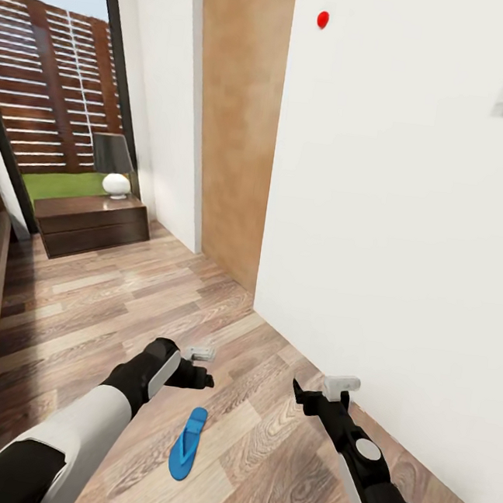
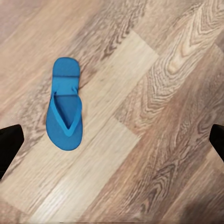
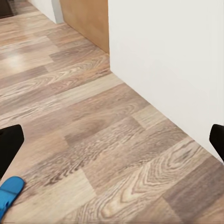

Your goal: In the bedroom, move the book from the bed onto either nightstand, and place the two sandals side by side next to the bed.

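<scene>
Both arms are seen low in the head view, with the bright blue flat flip-flop sandal (image 1: 186, 445) lying on the brown wood-plank floor (image 1: 119, 314) between them. The sandal is nearer the left gripper (image 1: 199, 364), just below it in the picture, and farther from the right gripper (image 1: 321, 391). Its long side is pointed up the picture, a little to the right. A low dark brown wooden nightstand (image 1: 91, 221) is seen far off by the window.

From the left wrist view, the sandal (image 2: 65, 112) is seen flat on the floor, strap up, off to one side and closer to one dark fingertip (image 2: 9, 144). The fingers are held wide apart with nothing between them.

From the right wrist view, one end of the sandal (image 3: 8, 192) is seen at the edge beside a dark fingertip (image 3: 9, 144). These fingers are also held wide apart and empty, beside the white wall (image 3: 177, 56). The left arm is judged the better one for the pick.
</scene>
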